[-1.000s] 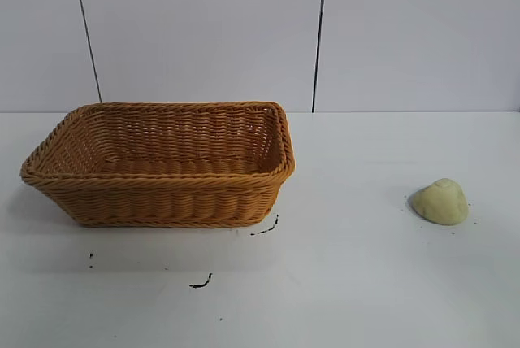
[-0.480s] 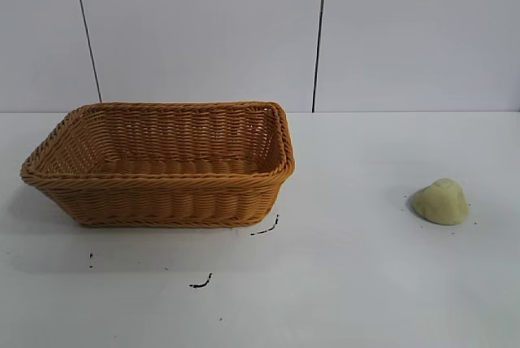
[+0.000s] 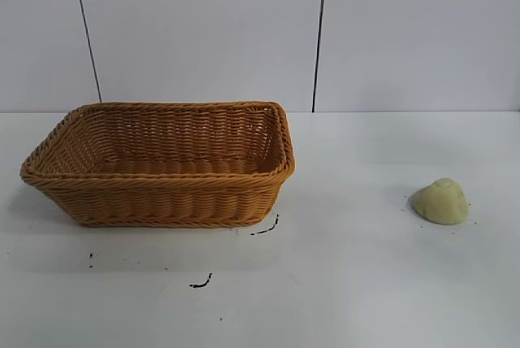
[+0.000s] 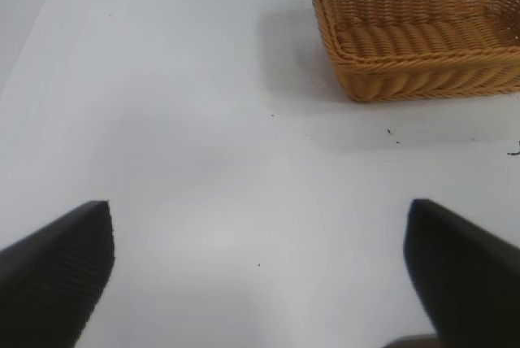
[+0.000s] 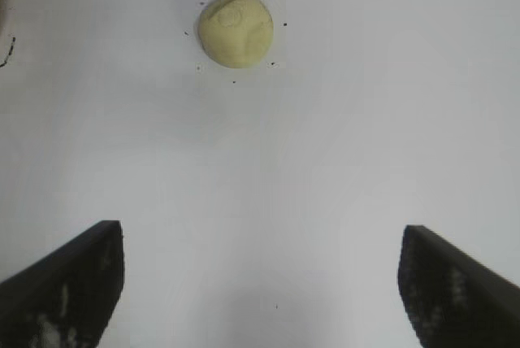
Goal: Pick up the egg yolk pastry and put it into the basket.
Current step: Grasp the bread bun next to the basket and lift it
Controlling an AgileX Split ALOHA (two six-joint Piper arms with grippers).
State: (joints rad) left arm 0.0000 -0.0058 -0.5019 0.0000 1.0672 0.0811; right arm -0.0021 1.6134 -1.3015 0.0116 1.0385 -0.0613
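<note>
Pastry (image 3: pixel 440 201) first: you'll find the small pale yellow bun sitting on the white table (image 3: pixel 366 283) at the right side of the outside view, well apart from the basket (image 3: pixel 162 202). Its domed top faces up, and a few dark crumbs or specks lie scattered just around it. Nothing touches it.

Your basket stands upright on the left half of the table, orange-brown wicker with flaring sides and a braided rim. From what you can see of its inside, it holds nothing, though the near wall hides part of the floor. Just in front of its right corner there are some short dark marks (image 3: pixel 265 228) on the table, with another (image 3: pixel 201 283) closer to the front edge.

Your right gripper (image 5: pixel 260 283) hangs above bare table with its two dark fingers (image 5: pixel 69 283) spread wide and nothing between them. In its wrist view the pastry lies out ahead of the fingers, clear of both, so you have no grip on it.

Your left gripper (image 4: pixel 260 275) is likewise spread wide and holds nothing. Its fingers (image 4: pixel 57 275) frame an open stretch of table, and the basket shows farther off toward one corner of that wrist view, with only its end and part of its rim visible.

Neither arm appears in the outside view.
</note>
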